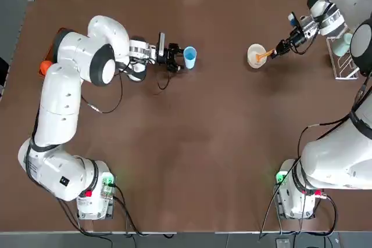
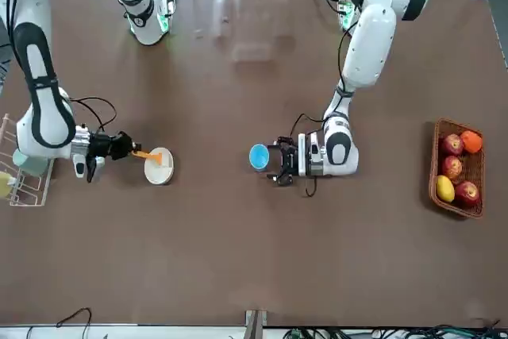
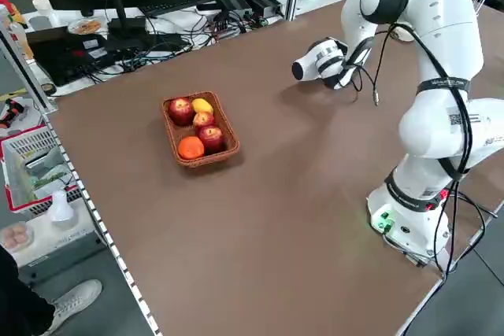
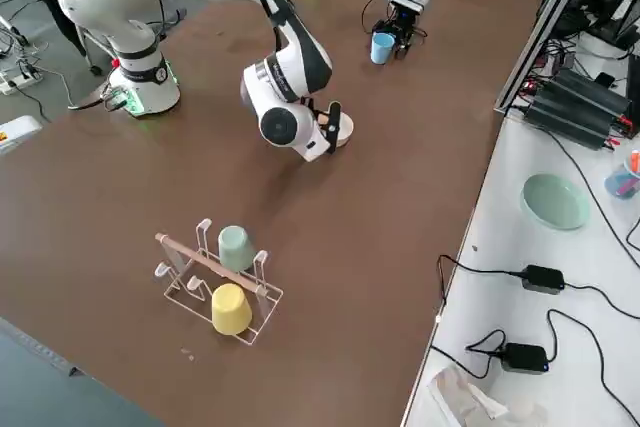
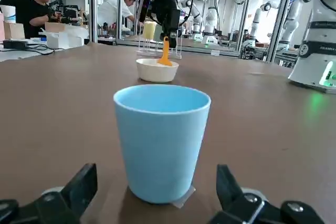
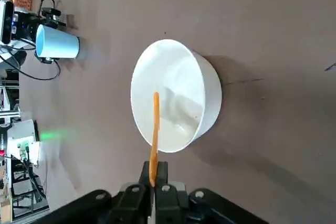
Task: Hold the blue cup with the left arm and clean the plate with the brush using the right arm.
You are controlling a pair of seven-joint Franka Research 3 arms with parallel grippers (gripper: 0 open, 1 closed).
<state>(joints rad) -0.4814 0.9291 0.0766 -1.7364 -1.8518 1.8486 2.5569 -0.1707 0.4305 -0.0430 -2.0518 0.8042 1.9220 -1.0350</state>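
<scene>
Nearest the left wrist camera, the blue cup (image 5: 161,142) stands on the worktop (image 1: 203,143) between the left gripper's (image 1: 172,57) spread jaws, which should close squarely, while at the cup's three o'clock in the top view the right gripper (image 1: 283,46), clamped on the brush (image 1: 265,55), should scrub the plate (image 1: 256,56) lightly.

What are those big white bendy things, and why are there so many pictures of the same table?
They are two robot arms bolted to a brown table. Six cameras snap the same moment: one from above, one from across the table, one from each side, and one on each arm's wrist.

The left gripper has its two fingers open around the blue cup, one on each side, not squeezing it. The right gripper is shut on the orange brush, whose tip pokes into the small white plate, which looks more like a bowl.

Also on the table are a basket of fruit and a wire rack holding a pale green cup and a yellow cup.
</scene>
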